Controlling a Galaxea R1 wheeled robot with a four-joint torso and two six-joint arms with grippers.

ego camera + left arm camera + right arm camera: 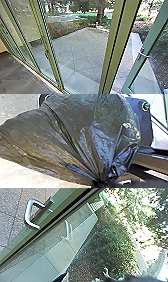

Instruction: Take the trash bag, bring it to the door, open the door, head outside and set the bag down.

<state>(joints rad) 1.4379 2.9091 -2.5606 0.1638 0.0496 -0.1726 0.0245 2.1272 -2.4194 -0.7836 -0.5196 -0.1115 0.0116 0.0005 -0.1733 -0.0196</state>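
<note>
Plastic bunched together low in the left wrist view, where our left gripper [100, 182] grasped the dark trash bag [72, 136] by its neck; we could not tell the state of our right gripper [125, 278]. Ahead, we saw paving [80, 47] beyond green frames [117, 37], and the glass door [152, 38] stood open at far right.

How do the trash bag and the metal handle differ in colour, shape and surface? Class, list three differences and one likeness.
The trash bag is dark, while the metal handle is silvery.
The trash bag spreads wide from a gathered neck; the metal handle is a bent bar with rounded corners.
The trash bag is creased all over; the metal handle looks smooth.
Both catch the light.
</note>
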